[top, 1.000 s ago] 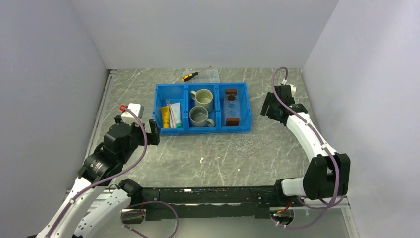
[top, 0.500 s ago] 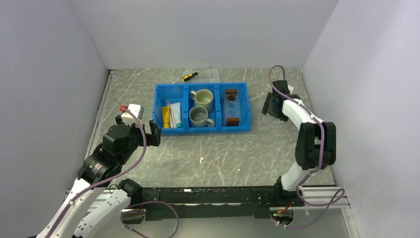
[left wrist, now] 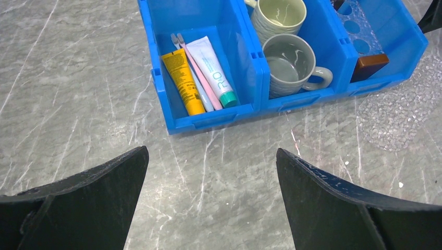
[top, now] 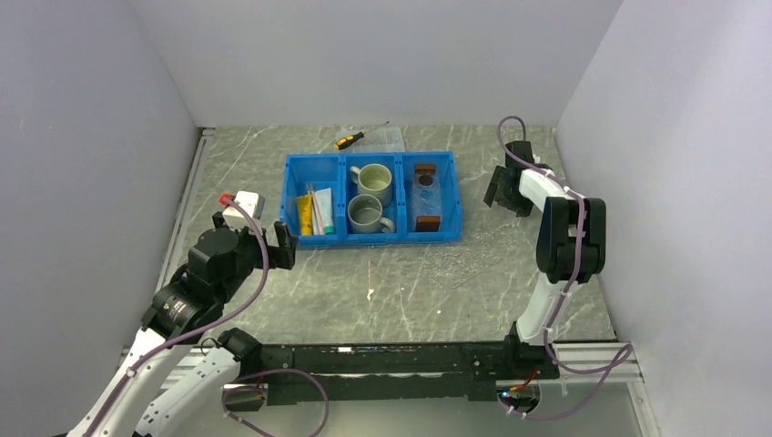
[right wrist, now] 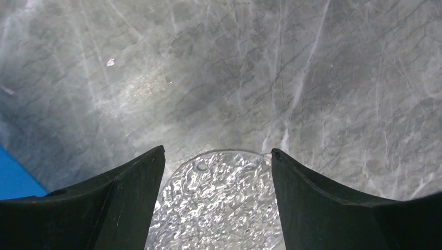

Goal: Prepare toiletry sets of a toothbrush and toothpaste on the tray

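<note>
Blue bin (top: 373, 157): upper centre of the frame.
Tray (top: 424, 198): on the table by the bin's front right corner; likely rigid; take the rim.
Left end effector (left wrist: 208, 203): spread.
Right end effector (right wrist: 216, 200): spread.
Toothpaste (left wrist: 211, 65): left compartment; likely soft; pinch mid-body.
Toothbrush (left wrist: 198, 70): just beside it; thin, probably slippery.

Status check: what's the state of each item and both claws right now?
left claw: open, empty
right claw: open, empty
toothpaste: capped, lying flat in the left compartment of the bin
toothbrush: lying flat beside it
yellow tube: lying flat, same compartment
tray: on the table by the bin's front right corner, no toothbrush or toothpaste on it
mugs: both upright, middle compartment
screwdriver: lying behind bin
</note>
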Robot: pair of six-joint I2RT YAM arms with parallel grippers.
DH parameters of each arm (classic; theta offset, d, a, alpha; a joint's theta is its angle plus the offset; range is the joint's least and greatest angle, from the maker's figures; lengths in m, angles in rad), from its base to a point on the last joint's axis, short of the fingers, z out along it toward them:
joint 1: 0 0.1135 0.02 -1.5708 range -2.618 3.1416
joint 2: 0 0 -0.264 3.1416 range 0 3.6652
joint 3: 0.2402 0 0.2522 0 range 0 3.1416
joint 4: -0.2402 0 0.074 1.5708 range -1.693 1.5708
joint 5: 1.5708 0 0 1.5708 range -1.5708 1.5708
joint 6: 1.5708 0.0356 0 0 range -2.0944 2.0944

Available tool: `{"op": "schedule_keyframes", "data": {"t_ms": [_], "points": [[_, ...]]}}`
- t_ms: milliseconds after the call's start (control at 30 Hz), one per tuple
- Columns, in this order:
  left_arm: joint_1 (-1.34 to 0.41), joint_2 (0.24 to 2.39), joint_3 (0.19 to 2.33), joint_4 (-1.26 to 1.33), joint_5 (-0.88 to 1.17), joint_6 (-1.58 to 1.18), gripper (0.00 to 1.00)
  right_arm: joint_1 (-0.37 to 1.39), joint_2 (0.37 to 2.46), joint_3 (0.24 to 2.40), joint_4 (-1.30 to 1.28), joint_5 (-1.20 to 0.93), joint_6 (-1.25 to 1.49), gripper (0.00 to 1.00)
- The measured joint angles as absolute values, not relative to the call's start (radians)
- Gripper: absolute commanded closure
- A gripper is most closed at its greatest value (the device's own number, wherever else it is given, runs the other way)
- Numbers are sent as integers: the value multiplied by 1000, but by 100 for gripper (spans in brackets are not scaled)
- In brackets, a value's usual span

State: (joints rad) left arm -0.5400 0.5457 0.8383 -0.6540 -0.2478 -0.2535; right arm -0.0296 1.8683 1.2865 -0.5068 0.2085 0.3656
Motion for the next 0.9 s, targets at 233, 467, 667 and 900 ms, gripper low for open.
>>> {"op": "schedule_keyframes", "data": {"t_ms": [233,467,667,900], "points": [[-540,546,838,-654,-240,-253,1,-41,1907,1292,-510,199,348,23],[-540,546,838,-654,-233,-253,1,-39,1925,1292,-525,199,343,23],[-540,546,838,-653,-233,-253,1,-39,1918,1271,-519,198,345,23],[-540,540,838,-652,-231,-253,1,-39,1863,1190,-492,194,363,23]]}}
